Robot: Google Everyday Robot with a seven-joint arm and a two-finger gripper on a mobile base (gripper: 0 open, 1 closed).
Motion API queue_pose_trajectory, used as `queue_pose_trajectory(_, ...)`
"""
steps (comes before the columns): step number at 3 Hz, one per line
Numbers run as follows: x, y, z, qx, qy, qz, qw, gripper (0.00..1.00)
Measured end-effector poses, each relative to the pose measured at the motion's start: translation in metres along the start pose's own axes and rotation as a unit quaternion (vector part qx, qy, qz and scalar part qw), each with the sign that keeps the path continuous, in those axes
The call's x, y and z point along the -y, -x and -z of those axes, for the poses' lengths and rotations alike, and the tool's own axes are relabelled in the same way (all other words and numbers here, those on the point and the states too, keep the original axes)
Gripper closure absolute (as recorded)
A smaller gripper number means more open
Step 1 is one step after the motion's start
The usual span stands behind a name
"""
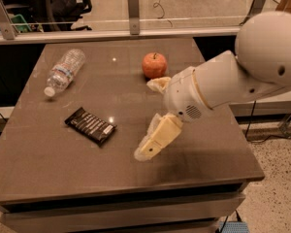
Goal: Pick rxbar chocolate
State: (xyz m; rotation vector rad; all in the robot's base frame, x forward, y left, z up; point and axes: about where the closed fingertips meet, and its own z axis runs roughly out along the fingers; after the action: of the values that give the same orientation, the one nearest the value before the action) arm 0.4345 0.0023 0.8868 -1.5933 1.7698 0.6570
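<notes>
One tool (pixel 153 141), pale cream, at the end of one white arm (pixel 233 79) reaching in from the right. Hangs low over the near middle of the bench (pixel 48 171), tip slanting down to the near left. Wide open. Nothing seen held in it.

Just left of the tool, apart from it: one rxbar chocolate (pixel 90 125). Lies flat on the bench, left of middle, long side running from far left to near right. Flat and rectangular, black wrapper, rows of small white lettering along its face, a pale label patch near the end closer to the tool. Untouched, with bare bench all round it.

Farther out, beyond the tool: one apple (pixel 154 64), red-orange, stem up, at the far middle of the bench, close to the arm's wrist.

At the far left: one clear water bottle (pixel 64 71), lying on its side, white cap towards the near left, well apart from the bar and from the apple.

One bench, dark brown, carrying all three.
</notes>
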Motion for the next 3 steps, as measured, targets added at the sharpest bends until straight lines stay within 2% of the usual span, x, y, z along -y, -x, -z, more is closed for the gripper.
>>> queue_pose_trajectory(1,0.000,0.014,-0.037,0.056,0.003,0.004,0.9984,0.00)
queue_pose_trajectory(2,-0.002,0.031,-0.070,0.079,0.004,0.019,0.9967,0.00)
queue_pose_trajectory(3,-0.002,0.040,-0.100,0.088,0.007,0.024,0.9958,0.00)
